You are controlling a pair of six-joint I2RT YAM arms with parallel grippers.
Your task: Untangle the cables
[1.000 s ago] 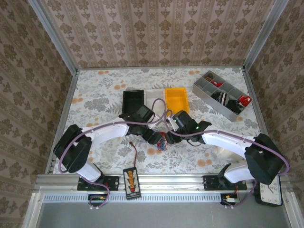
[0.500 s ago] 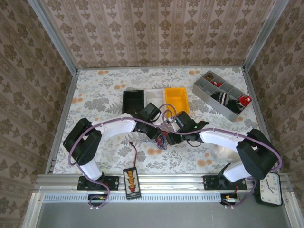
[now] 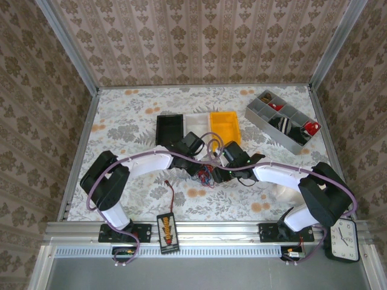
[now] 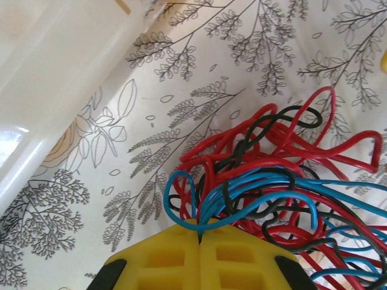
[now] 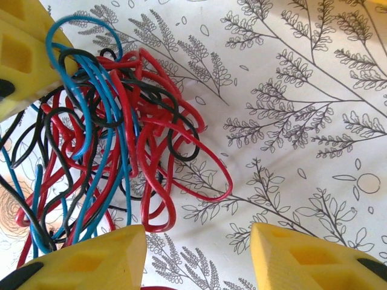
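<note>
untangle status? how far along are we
Done: nothing visibly separated; the cables lie as one red, blue and black knot on the table. In hand: the left gripper is shut on blue strands of the knot, and the right gripper is open, one finger at the knot's edge. Left: pulling each cable free.

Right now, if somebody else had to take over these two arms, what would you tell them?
Left gripper: shut on blue strands of the cables.
Right gripper: open, beside the bunch, holding nothing.
The cables lie on the table between both arms.
Done: one grip taken; red, blue and black loops are one tangle.
Left: probably close the right gripper on a red loop and draw the arms apart.
</note>
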